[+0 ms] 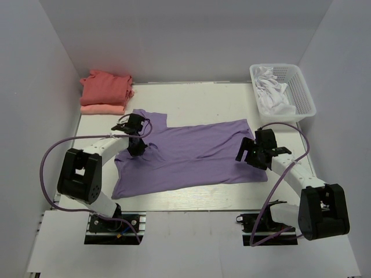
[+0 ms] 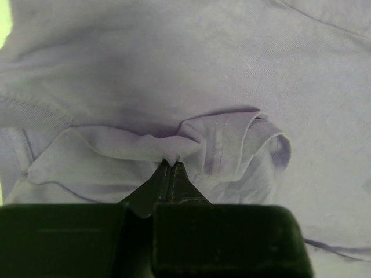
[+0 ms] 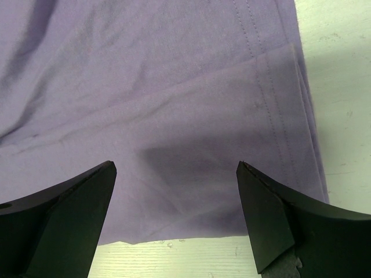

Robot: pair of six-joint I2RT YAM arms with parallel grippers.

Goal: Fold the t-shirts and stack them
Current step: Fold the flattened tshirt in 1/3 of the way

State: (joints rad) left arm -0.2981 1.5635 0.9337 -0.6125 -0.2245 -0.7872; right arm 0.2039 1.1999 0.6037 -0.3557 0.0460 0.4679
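A large lavender-purple t-shirt (image 1: 191,155) lies spread across the middle of the table. My left gripper (image 1: 138,143) is down on its left part, by the sleeve, shut on a pinched fold of the purple cloth (image 2: 171,152). My right gripper (image 1: 253,155) hovers open over the shirt's right hem (image 3: 191,174), its fingers (image 3: 272,214) wide apart with nothing between them. A coral-red t-shirt (image 1: 105,87) lies folded on a paler salmon-pink one (image 1: 102,109) at the back left corner.
A white plastic basket (image 1: 301,92) holding white cloth stands at the back right. White walls close in the table on the left, back and right. Purple cables loop from both arms near the front edge.
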